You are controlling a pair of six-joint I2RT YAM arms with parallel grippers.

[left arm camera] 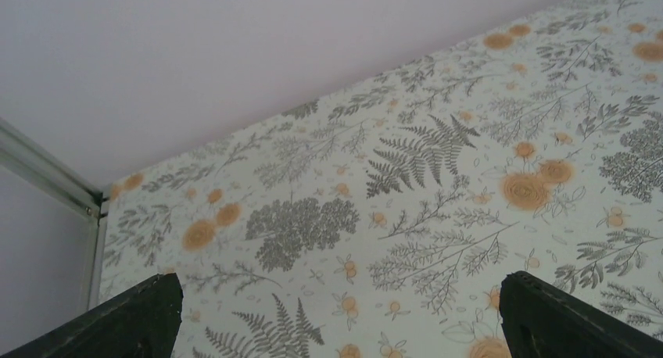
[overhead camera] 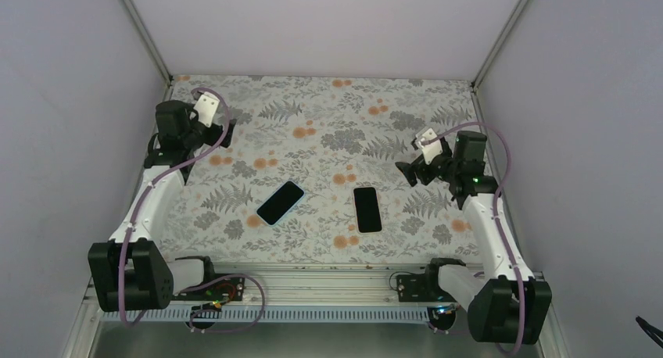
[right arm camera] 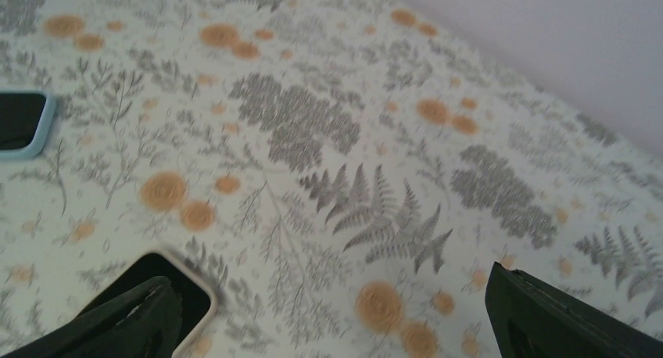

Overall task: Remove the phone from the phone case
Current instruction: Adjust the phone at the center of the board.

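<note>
Two dark phones lie screen-up mid-table. The left phone (overhead camera: pixel 280 202) is tilted; in the right wrist view (right arm camera: pixel 19 122) it shows a light blue case rim. The right phone (overhead camera: pixel 367 209) lies lengthwise; in the right wrist view (right arm camera: pixel 184 295) it has a pale cream rim, partly behind my finger. My left gripper (overhead camera: pixel 224 133) is open and empty at the far left, well away from both phones; its wrist view (left arm camera: pixel 340 288) shows only cloth and walls with their metal frame. My right gripper (overhead camera: pixel 406 173) is open and empty, just right of and beyond the right phone, also seen from its wrist (right arm camera: pixel 330 284).
A floral cloth (overhead camera: pixel 328 123) covers the table. Pale walls (overhead camera: pixel 328 22) enclose it at the back and both sides. A metal rail (overhead camera: pixel 313 276) runs along the near edge between the arm bases.
</note>
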